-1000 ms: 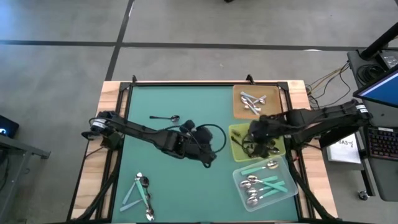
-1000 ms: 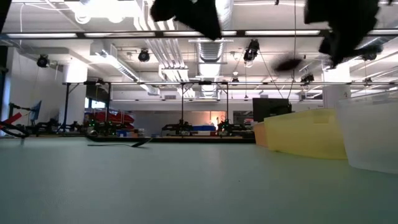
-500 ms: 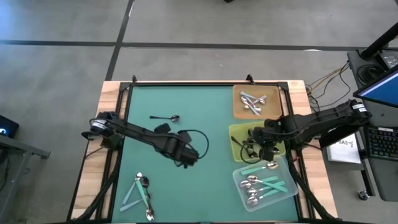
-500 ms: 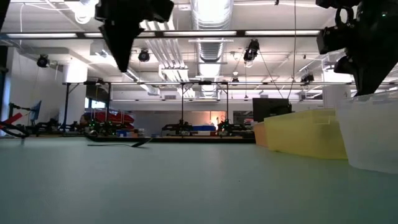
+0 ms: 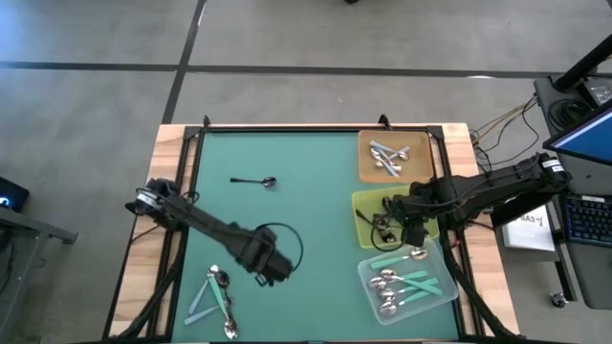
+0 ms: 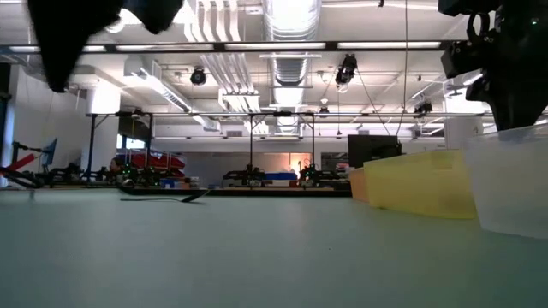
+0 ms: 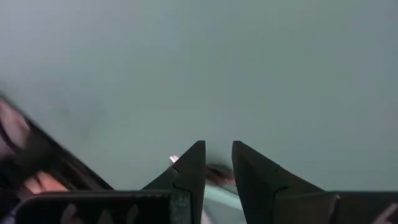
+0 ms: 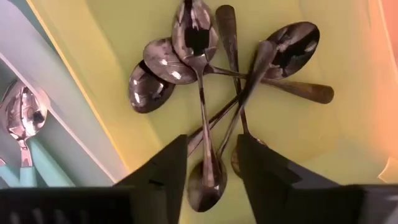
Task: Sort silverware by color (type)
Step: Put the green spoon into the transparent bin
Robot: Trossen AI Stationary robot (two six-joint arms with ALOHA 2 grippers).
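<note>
**A:** Where do the spoons lie?

**B:** In my right wrist view, a cluster of dark spoons (image 8: 211,81) lies crossed in the yellow tray (image 8: 323,143), directly ahead of the right gripper (image 8: 212,163). Its fingers stand apart with nothing between them; the spoons rest on the tray floor just beyond the tips. To one side of those fingers, past the tray wall, I see a teal-handled spoon (image 8: 25,124).

**A:** And from above?

**B:** The right gripper (image 5: 400,226) hangs over the yellow tray (image 5: 365,203). Beyond it lies the orange tray (image 5: 367,164) of silver spoons (image 5: 390,158); on its near side is the clear tray (image 5: 442,296) with teal-handled spoons (image 5: 406,283). A lone dark spoon (image 5: 254,181) rests on the green mat (image 5: 287,153), well apart from both grippers.

**A:** The left arm?

**B:** The left gripper (image 5: 271,270) hovers over the mat, near a loose pile of spoons (image 5: 218,298), teal-handled and silver. In my left wrist view its fingers (image 7: 189,177) stand slightly apart, holding nothing; a blurred piece of cutlery shows just past the tips, though I cannot tell which kind.

**A:** Low view?

**B:** The lone dark spoon (image 6: 163,197) lies flat far across the mat; the yellow tray (image 6: 411,184) and clear tray (image 6: 514,180) stand side by side.
</note>
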